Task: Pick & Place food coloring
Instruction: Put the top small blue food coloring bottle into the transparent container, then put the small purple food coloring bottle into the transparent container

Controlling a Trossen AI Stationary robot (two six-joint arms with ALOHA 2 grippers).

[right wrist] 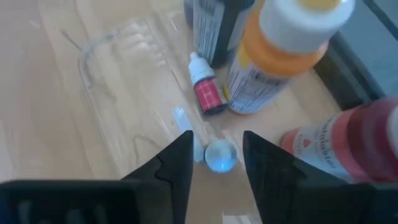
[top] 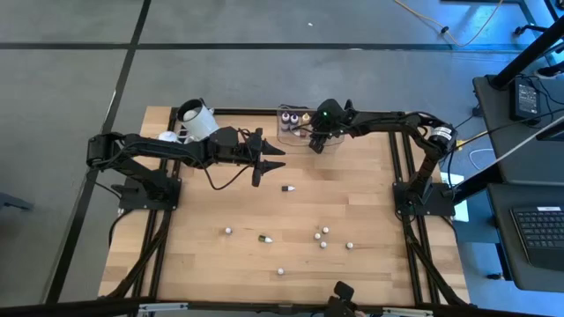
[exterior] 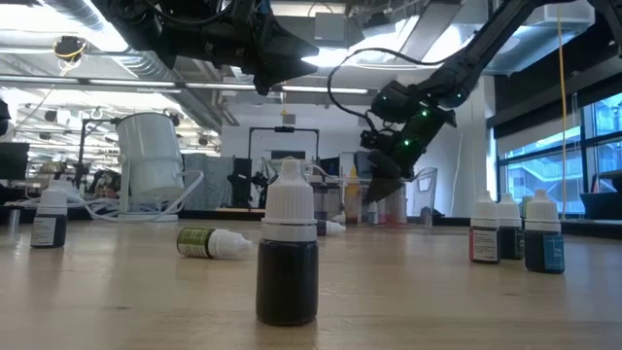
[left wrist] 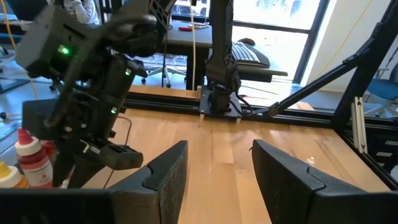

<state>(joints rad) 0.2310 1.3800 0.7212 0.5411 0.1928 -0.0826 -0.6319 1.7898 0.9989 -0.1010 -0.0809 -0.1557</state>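
Tiny pale-capped food coloring bottles stand or lie scattered on the wooden table: one [top: 286, 187] mid-table, several near the near edge [top: 322, 238]. In the low view a dark bottle [exterior: 288, 258] stands upright in front and a green one [exterior: 212, 243] lies on its side. My right gripper [top: 315, 143] [right wrist: 216, 165] is open, pointing down into the clear tub [top: 295, 123]. A small blue bottle [right wrist: 219, 155] lies on the tub floor between its fingertips, apart from them as far as shows; a pink one [right wrist: 208, 92] lies beside it. My left gripper [top: 264, 157] [left wrist: 214, 168] hangs open above the table, left of the tub.
The tub also holds bigger bottles: an orange one [right wrist: 280, 56], a red one [right wrist: 348, 143] and a dark one [right wrist: 217, 25]. A large white cup [top: 196, 119] stands at the far left corner. Bare wood [top: 352, 189] lies between the tub and the scattered bottles.
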